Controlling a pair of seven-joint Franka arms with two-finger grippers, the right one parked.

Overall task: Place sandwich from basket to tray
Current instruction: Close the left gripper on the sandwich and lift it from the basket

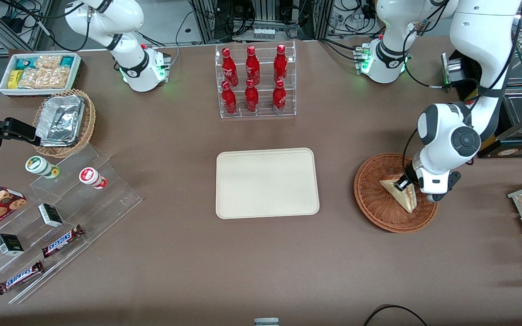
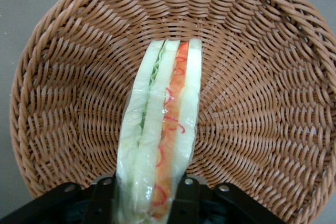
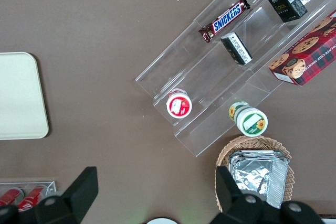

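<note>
Here we find the gripper [image 1: 403,184] down inside the basket [image 1: 374,206], with its fingers [image 2: 186,195] set on either flat face of the sandwich [image 1: 400,194], so we read it as clamped on the wedge at one end. In the wrist view the sandwich [image 2: 163,140] runs straight away from the gripper [image 2: 149,198] toward the basket's wall [image 2: 63,103], its cut side with the red and green layers turned up to the camera and its long axis in line with the wrist. That matters for what comes next: the tray [image 1: 268,183] lies sideways from the basket toward the middle of the table, about level with it in distance from the front camera, so we judge the carry to be a lift clear of the woven rim followed by a sideways sweep toward the tray's nearest short edge. The basket sits at the working arm's end of the table, and the wedge rests in its half nearer the arm. Some things we cannot settle: the arm's wrist covers part of the basket in the front view, and we cannot tell whether the sandwich is touching the weave beneath it or already a little raised.
</note>
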